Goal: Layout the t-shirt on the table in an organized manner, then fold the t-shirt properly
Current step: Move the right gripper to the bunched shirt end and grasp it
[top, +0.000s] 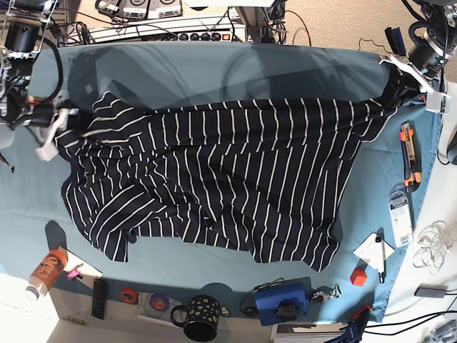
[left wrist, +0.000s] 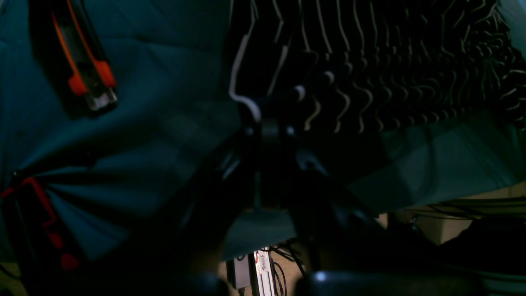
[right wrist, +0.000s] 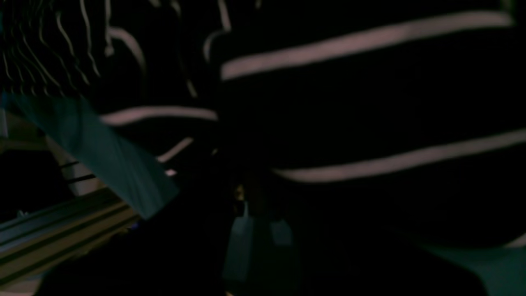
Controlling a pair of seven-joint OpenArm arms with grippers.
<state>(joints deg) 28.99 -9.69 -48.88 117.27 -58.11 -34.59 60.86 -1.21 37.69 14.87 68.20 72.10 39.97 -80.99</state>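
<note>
The t-shirt, dark navy with thin white stripes, lies stretched sideways across the teal table, rumpled along its lower half. In the base view my left gripper is at the far right corner, shut on a bunched end of the fabric. Its wrist view shows the gathered t-shirt pinched at the fingertips of the left gripper. My right gripper is at the left edge, shut on the opposite end. Striped t-shirt fills the right wrist view, and the fingers there are lost in darkness.
An orange box cutter and a small packet lie by the right edge. Along the front edge stand a black mug, a blue device, a red cube and a can. Cables and a power strip run behind.
</note>
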